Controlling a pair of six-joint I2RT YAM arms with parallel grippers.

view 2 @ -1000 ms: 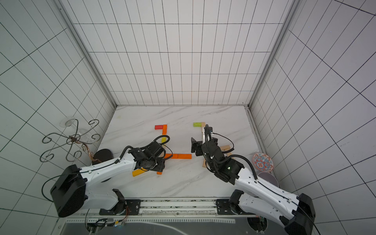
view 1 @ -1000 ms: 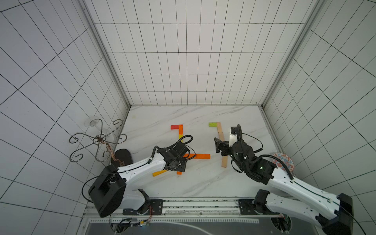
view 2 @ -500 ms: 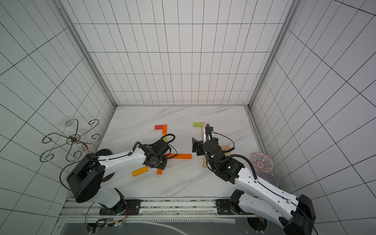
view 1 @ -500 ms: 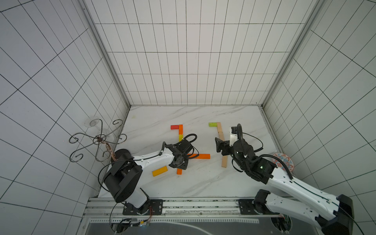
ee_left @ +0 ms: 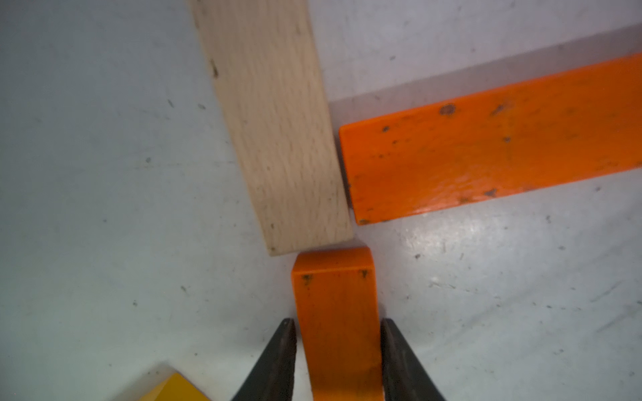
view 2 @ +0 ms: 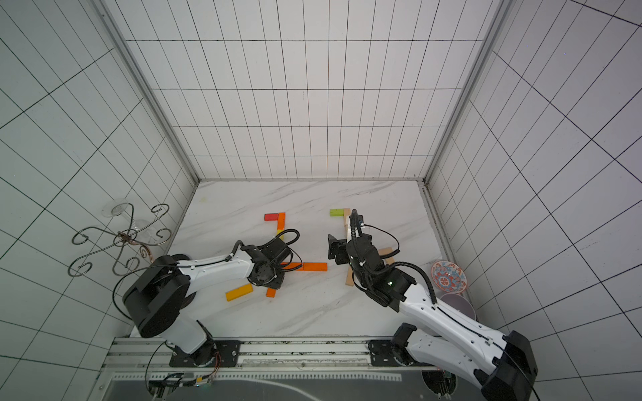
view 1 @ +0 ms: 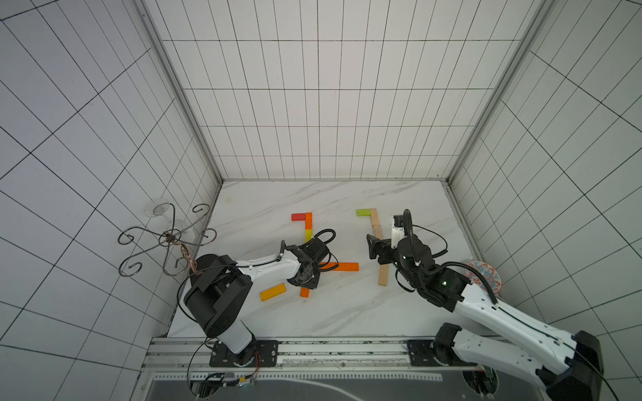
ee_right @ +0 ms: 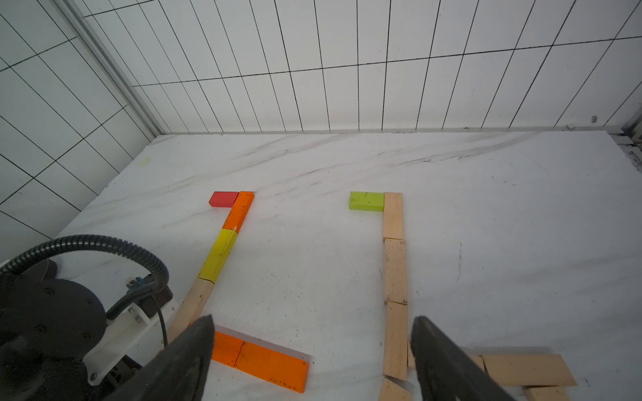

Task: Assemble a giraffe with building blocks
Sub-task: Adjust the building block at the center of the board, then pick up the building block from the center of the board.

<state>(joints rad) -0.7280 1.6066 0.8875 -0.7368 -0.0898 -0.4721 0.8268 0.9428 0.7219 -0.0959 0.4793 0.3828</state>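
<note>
On the white table (view 1: 312,319) the left end effector (ee_left: 337,324) is standing low over a short orange block (ee_left: 335,288), with one finger on each side of it. The jaws are narrow and the fingers (ee_left: 283,350) are sitting almost against the sides of the block. I cannot tell if they are pressing it.

The free end of this block is lying just beside the end of a plain wooden block (ee_left: 278,132). A row of two orange blocks (ee_left: 493,145) is lying close to both. A yellow block (view 1: 273,292) is lying apart from them, nearer to the robot's base.

The right end effector (ee_right: 311,321) is hovering with its jaws wide and is holding nothing. It is over a row of wooden blocks (ee_right: 394,270), which is ending at a green block (ee_right: 366,201). On the left arm's side, a red block (ee_right: 224,199) is touching the far end of the coloured row (ee_right: 219,255).
</note>
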